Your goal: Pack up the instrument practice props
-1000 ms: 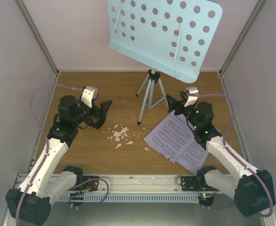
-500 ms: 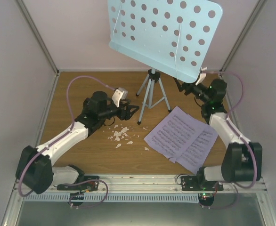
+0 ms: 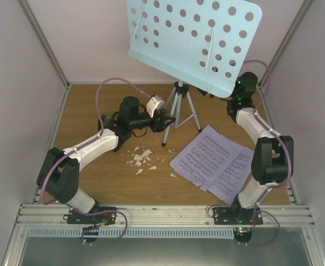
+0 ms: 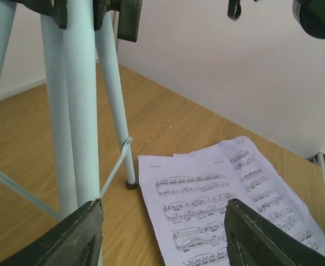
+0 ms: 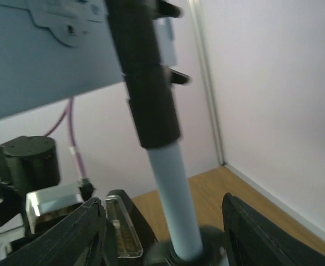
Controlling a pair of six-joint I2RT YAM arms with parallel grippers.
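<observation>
Advanced, left pincer [image 4: 162,233] beside music stand [image 3: 196,39] — right pincer [image 5: 162,233] astride it

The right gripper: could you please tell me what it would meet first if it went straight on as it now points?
The right gripper would most likely meet the music stand's light blue pole, upright between its open jaws; depth is unclear.

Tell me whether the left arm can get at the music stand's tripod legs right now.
Probably yes: the left gripper sits right beside the tripod legs, jaws apart, with nothing between them.
</observation>
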